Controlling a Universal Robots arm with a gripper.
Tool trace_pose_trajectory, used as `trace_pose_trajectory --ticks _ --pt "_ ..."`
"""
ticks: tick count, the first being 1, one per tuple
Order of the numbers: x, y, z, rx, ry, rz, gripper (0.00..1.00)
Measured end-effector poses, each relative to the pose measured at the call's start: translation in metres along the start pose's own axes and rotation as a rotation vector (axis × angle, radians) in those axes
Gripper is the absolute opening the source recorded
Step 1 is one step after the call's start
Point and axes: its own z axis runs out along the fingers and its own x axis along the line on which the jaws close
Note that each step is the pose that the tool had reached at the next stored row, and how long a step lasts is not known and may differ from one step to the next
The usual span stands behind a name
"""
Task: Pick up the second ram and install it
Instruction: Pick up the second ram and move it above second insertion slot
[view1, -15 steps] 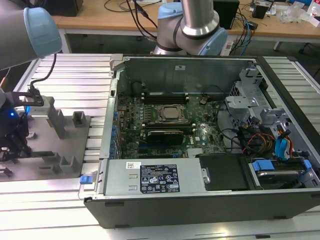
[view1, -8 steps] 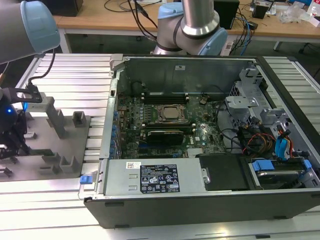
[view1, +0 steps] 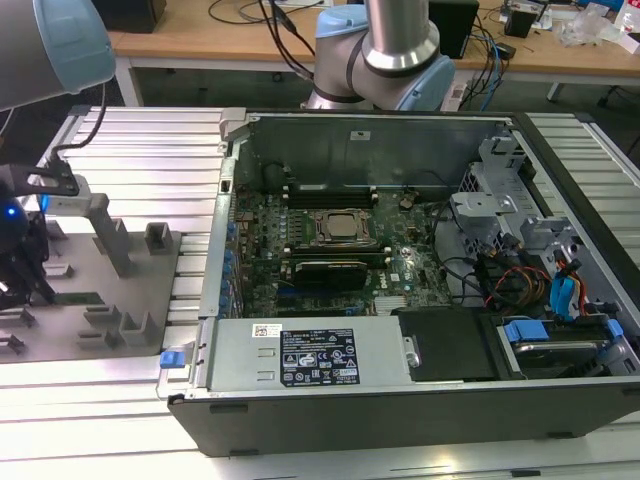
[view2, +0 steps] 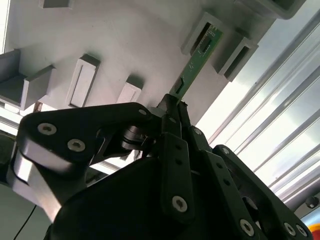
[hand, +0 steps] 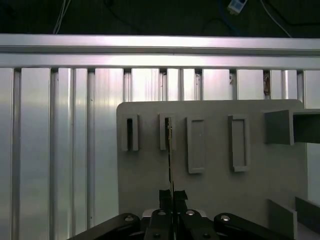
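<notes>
Black metal pincer (view2: 173, 105) is clamped on the thin, flat green second ram (view2: 199, 56), whose far end is just above the matte grey slotted holder (view2: 125, 40).

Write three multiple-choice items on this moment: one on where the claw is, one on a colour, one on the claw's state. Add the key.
1. Where is the claw?
A. Over the flat grey fixture plate at the exterior view's left
B. Inside the computer case
C. Above the wooden desk

2. What colour is the long, thin, flat circuit-board stick at the claw?
A. Red
B. Green
C. White

3. How does the claw stand?
A. Wide open, with nothing between its fingertips
B. Shut on the circuit-board stick
C. Shut on a blue cable

Key:
1 A, since both wrist views show the grey plate just beyond the claw.
2 B, since the second wrist view shows a green board with dark chips.
3 B, since the fingertips meet on the stick, whose far end is just above a slotted grey holder.
</notes>
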Motion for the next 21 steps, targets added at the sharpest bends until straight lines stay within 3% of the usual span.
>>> trace_pose_trajectory --ticks 9,16,21 --pt "-0.0004 0.0005 -0.0119 0.0000 0.0000 0.000 0.13" --pt "-0.0010 0.0014 -0.0319 0.0000 -0.0001 0.000 0.13" --pt "-0.0013 0.0017 -0.0409 0.0001 -0.0001 0.000 0.13"
